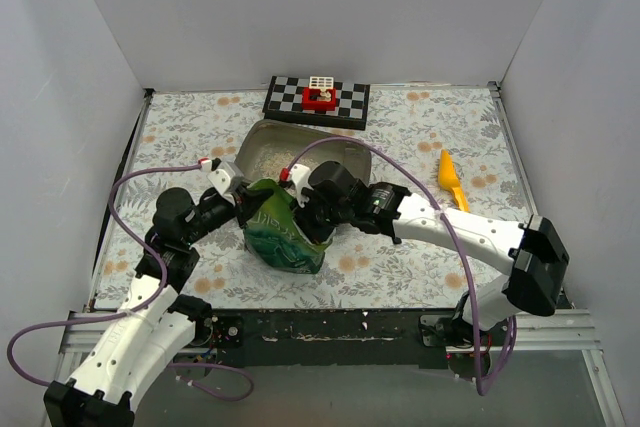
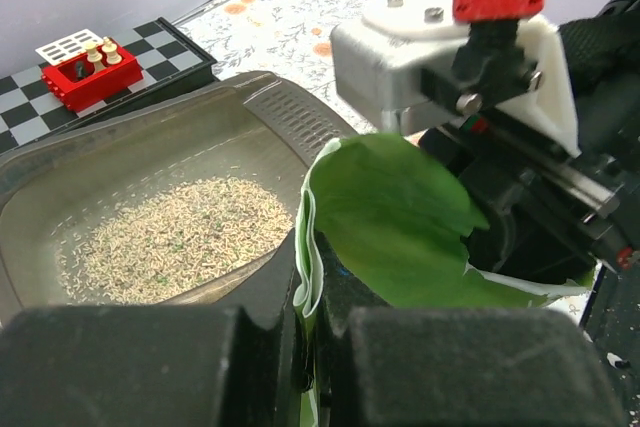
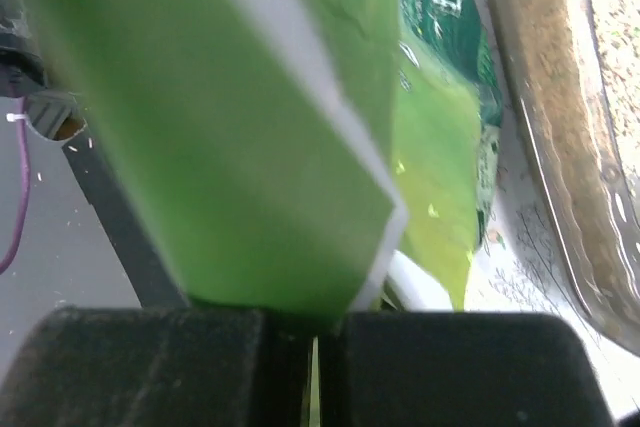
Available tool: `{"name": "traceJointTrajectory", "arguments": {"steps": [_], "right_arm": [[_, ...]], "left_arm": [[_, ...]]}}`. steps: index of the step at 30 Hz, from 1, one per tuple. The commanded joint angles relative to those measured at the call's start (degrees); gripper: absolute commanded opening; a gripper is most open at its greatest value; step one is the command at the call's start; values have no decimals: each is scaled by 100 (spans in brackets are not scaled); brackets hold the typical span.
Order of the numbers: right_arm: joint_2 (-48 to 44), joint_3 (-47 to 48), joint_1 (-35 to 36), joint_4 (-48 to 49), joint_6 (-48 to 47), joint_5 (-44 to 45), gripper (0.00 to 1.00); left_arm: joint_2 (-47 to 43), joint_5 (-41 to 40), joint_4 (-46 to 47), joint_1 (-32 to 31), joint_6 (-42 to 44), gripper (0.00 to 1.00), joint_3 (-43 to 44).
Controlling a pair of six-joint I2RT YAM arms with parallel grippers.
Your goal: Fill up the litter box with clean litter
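The litter box [image 2: 292,115] is smooth grey-brown plastic with a soft sheen and a ribbed patch at one corner. The clean litter [image 2: 170,237] looks grainy and matt. The green bag [image 1: 285,237] is crinkled, glossy film. The scoop [image 1: 450,182] is smooth yellow plastic. The bench [image 1: 430,132] wears a matt floral covering.

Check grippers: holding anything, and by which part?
Both hold the green bag: left gripper and right gripper each pinch its top edge, on opposite sides.

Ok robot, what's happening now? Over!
Left gripper and right gripper both shut on green bag. Litter box thinly covered with clean litter. Nothing between bag and box.
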Motion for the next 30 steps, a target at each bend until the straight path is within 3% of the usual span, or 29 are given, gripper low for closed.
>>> {"name": "traceJointTrajectory", "arguments": {"steps": [1, 3, 6, 10, 16, 20, 26, 30], "right_arm": [[450, 5, 19, 289, -85, -487, 1], [617, 128, 19, -62, -94, -337, 1], [775, 269, -33, -668, -164, -170, 39], [540, 120, -165, -812, -51, 260, 63], [169, 338, -359, -880, -50, 569, 69], [318, 1137, -359, -1522, -94, 612, 69], [-243, 1499, -359, -1900, -33, 718, 69], [-761, 1763, -359, -2444, 11, 1437, 70]], "left_arm": [[-197, 7, 50, 0, -115, 0, 47], [-197, -2, 6, 8, -106, 0, 64], [-197, -45, -12, 8, -19, 0, 126], [-162, -125, -21, 0, 113, 0, 240], [-57, -98, -144, -27, 149, 0, 328], [66, -81, -152, -44, 184, 0, 451], [111, -90, -135, -62, 184, 0, 416], [119, -63, -100, -71, 131, 0, 337]]}}
